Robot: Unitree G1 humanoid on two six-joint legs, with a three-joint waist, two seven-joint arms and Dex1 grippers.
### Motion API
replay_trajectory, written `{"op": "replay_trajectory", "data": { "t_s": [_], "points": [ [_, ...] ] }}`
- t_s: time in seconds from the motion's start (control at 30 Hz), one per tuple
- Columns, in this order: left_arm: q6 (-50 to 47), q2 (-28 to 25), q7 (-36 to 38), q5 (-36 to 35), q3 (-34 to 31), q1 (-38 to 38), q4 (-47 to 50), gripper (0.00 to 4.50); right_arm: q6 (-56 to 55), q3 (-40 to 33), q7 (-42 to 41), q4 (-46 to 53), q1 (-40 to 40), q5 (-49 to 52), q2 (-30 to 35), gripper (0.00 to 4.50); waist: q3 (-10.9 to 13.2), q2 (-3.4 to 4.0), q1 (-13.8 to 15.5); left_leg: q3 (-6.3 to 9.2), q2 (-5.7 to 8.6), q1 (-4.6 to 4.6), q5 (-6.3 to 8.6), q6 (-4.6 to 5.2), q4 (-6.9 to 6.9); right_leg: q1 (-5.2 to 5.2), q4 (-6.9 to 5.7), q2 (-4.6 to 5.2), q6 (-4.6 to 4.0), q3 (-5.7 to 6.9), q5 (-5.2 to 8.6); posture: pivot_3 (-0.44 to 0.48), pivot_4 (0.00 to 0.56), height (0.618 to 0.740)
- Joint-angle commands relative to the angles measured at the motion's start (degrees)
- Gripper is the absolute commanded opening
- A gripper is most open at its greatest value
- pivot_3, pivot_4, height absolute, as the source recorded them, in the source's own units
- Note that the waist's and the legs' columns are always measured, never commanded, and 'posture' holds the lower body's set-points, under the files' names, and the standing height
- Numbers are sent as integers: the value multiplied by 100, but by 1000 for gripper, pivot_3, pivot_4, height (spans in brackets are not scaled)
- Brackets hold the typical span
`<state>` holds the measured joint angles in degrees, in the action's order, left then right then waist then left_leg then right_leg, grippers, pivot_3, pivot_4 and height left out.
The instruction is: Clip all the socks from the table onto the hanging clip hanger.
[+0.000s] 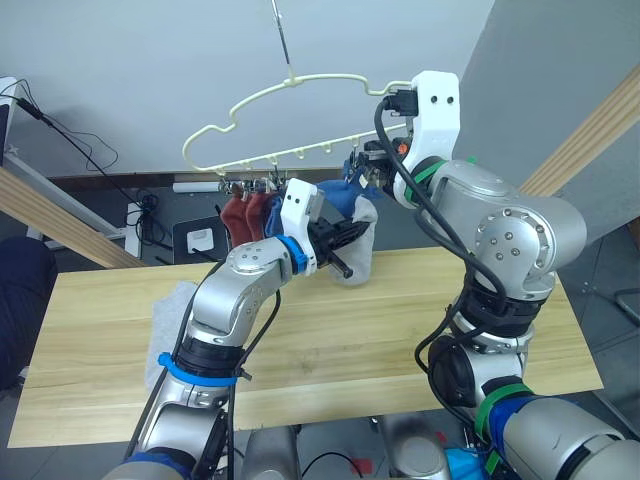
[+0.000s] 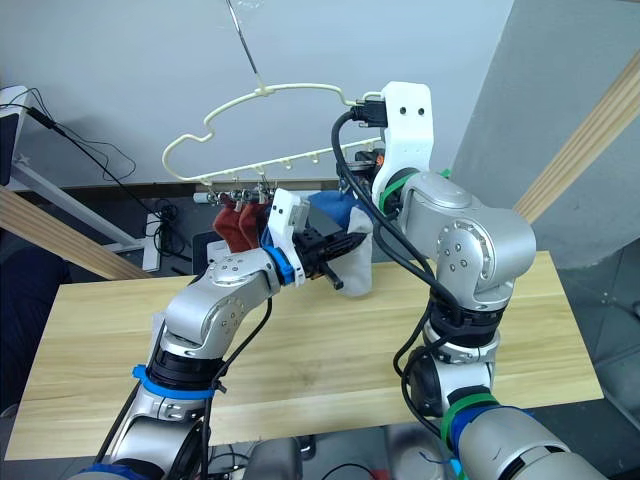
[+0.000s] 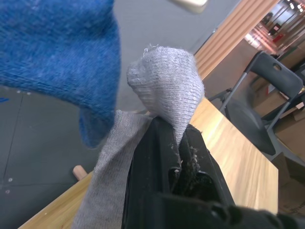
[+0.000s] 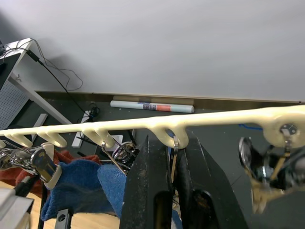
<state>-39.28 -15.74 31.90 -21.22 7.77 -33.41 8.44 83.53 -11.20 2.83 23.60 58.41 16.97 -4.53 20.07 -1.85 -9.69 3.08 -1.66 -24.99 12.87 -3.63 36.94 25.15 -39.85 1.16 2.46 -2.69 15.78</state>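
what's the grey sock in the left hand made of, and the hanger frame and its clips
The grey sock looks like soft knit fabric: fine ribbed loops and a fuzzy edge. The hanger frame has a smooth, pale yellow, matte surface, probably plastic or coated wire; I cannot tell which. The clips are shiny and silver, most likely metal.
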Motion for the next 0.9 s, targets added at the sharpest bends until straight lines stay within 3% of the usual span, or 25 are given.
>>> {"op": "replay_trajectory", "data": {
  "t_s": [0.03,0.9],
  "points": [
    [183,113,-15,70,41,-149,-17,38,-28,-28,-2,191,126,10,-22,0,0,0,1,0,1,0,0,0,0,0,0,0,0,0,0,-316,357,740],
    [218,297,-48,47,-231,-564,-142,38,-96,-19,-3,177,78,3,-54,0,0,0,-13,0,0,-1,0,0,0,0,0,0,0,0,0,-305,356,740]
  ]
}}
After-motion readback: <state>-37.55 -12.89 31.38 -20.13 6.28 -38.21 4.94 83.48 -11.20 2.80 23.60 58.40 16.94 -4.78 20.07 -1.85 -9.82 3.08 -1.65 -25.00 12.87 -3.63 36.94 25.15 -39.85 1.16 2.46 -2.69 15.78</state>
